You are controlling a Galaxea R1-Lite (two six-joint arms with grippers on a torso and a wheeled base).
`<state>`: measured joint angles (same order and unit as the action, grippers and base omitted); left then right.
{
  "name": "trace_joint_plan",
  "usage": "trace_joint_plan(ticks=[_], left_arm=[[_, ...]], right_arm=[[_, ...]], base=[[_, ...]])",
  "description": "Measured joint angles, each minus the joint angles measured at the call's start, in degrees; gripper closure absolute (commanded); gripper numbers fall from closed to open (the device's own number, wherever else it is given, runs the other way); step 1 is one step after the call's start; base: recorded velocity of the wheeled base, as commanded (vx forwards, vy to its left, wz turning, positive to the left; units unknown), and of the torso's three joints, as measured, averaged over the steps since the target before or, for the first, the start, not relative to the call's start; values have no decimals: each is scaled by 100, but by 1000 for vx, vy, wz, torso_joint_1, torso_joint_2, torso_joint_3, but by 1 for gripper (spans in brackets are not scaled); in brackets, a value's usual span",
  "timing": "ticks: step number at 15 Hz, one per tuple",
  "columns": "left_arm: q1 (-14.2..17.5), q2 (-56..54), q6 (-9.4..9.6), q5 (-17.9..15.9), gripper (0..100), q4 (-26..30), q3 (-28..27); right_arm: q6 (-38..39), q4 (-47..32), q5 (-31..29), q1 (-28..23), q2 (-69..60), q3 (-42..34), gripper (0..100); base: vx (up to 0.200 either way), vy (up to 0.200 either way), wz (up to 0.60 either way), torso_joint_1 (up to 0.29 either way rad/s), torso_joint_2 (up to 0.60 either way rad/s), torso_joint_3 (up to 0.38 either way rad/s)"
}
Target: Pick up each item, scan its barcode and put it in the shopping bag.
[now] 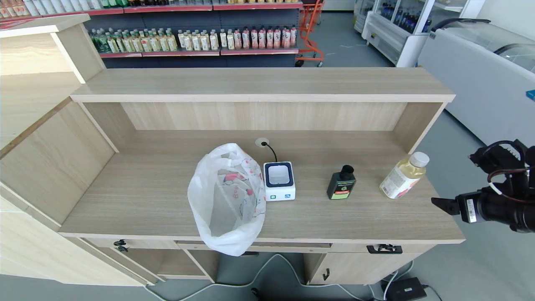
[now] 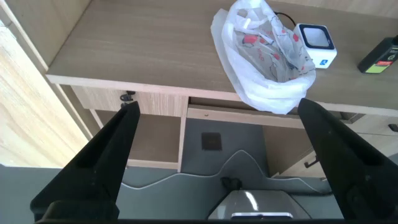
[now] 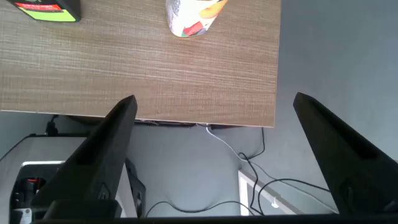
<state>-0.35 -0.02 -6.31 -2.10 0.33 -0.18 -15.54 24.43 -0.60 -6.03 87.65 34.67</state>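
A white plastic shopping bag [image 1: 225, 200] lies open at the counter's front edge, next to a small white barcode scanner [image 1: 279, 180]. To its right stand a dark bottle with a green and red label [image 1: 341, 183] and a pale tea bottle with a white cap [image 1: 404, 174]. My right gripper [image 1: 444, 205] hangs off the counter's right front corner, open and empty [image 3: 214, 101], with the tea bottle [image 3: 189, 15] and dark bottle [image 3: 50, 9] beyond it. My left gripper [image 2: 219, 107] is open and empty, high in front of the counter, facing the bag [image 2: 264, 56], scanner [image 2: 317, 45] and dark bottle [image 2: 380, 56].
The wooden counter [image 1: 167, 209] has a raised back shelf [image 1: 263, 83] and side walls. The scanner's cable [image 1: 271, 151] runs to a hole at the back. Drawers and cables sit under the counter. Store shelves and freezers stand behind.
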Motion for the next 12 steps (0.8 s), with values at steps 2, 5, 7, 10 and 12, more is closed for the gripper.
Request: trace_joint_plan(ticks=[2,5,7,10,12], left_arm=[[0,2,0,-1,0,2,0],[0,2,0,0,0,2,0],[0,2,2,2,0,0,0],[0,2,0,0,0,0,0],[0,2,0,0,0,2,0]], right_arm=[[-24,12,-22,4,549,322,0],[-2,9,-2,102,1086,670,0],[0,15,-2,232,1314,835,0],[0,12,-2,524,1571,1095,0],[0,1,-2,738,1707,1229,0]], base=[[0,0,0,0,0,0],[0,0,0,0,0,0],[0,0,0,0,0,0],[0,0,0,0,0,0],[0,0,0,0,0,0]])
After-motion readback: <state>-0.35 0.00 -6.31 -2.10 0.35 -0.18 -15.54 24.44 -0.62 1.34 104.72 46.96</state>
